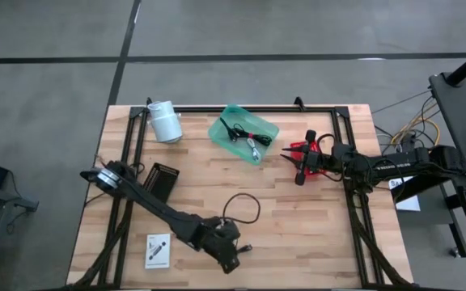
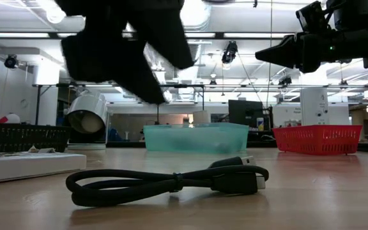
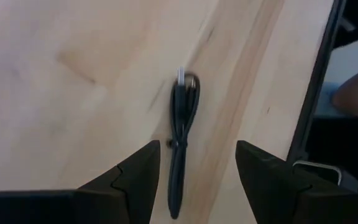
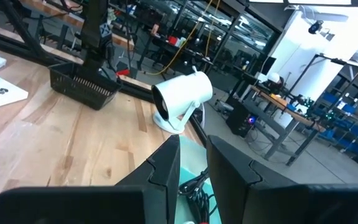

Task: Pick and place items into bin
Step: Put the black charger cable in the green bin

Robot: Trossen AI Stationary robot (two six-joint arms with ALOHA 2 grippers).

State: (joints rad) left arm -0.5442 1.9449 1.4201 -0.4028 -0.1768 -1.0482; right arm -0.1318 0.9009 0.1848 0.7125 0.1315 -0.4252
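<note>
We see the left tool (image 3: 197,180) spread apart above the black cable (image 3: 180,149) lying on the desk (image 1: 314,234); the right tool (image 4: 192,180), fingers nearly together and empty, hangs near the bin (image 1: 243,133).

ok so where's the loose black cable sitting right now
In the high view the cable lies on the bare wood near the table's front edge, about mid-width. The open left hand hovers right over it, and the white packet lies off to its left.
</note>
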